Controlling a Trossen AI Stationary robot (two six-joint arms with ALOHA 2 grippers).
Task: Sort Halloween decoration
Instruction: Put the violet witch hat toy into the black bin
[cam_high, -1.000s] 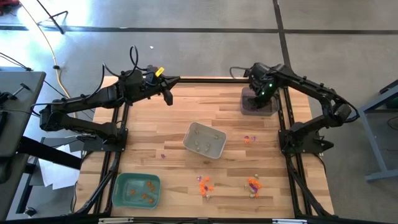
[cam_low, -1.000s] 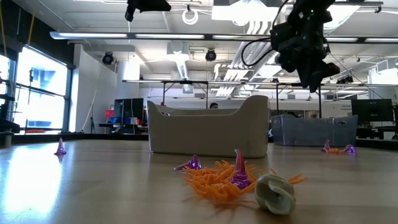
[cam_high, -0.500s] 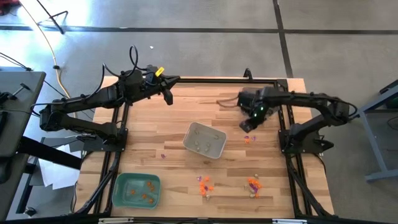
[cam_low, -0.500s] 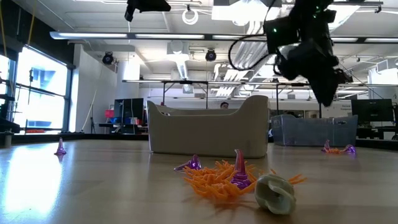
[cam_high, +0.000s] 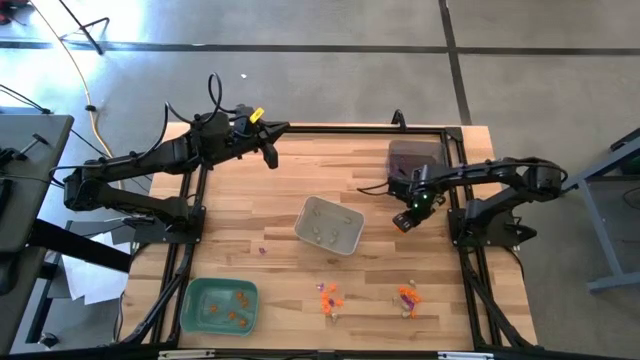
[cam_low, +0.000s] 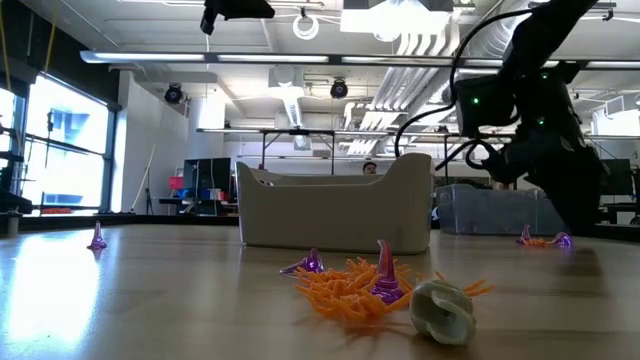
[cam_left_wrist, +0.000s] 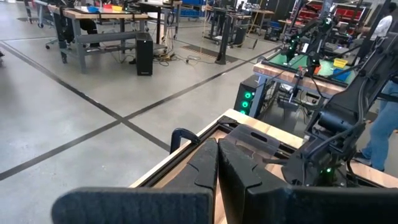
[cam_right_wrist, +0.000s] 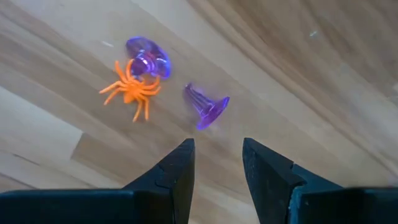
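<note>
Three tiny Halloween decorations lie on the wood right of the grey tray (cam_high: 330, 225): an orange spider (cam_right_wrist: 130, 90), a purple piece (cam_right_wrist: 149, 62) touching it, and a purple cone (cam_right_wrist: 208, 106) on its side. My right gripper (cam_right_wrist: 217, 155) hangs open just above them (cam_high: 405, 220), fingers pointing down, touching nothing. More orange, purple and pale trinkets (cam_low: 370, 285) lie near the front edge (cam_high: 330, 297), (cam_high: 407, 296). One purple cone (cam_low: 97, 238) stands alone at the left. My left gripper (cam_high: 270, 155) is shut, held high at the far left.
A green tray (cam_high: 220, 305) holding orange pieces sits at the near left corner. A dark tray (cam_high: 415, 160) stands at the far right, behind my right gripper. The grey tray holds a few pale pieces. Black frame rails (cam_high: 455, 200) run along the table's sides.
My right gripper has left the spot over the dark tray, moving toward the near edge and well down. It now hangs low over the trinkets right of the grey tray, tipped more steeply downward. Its fingers stay open.
</note>
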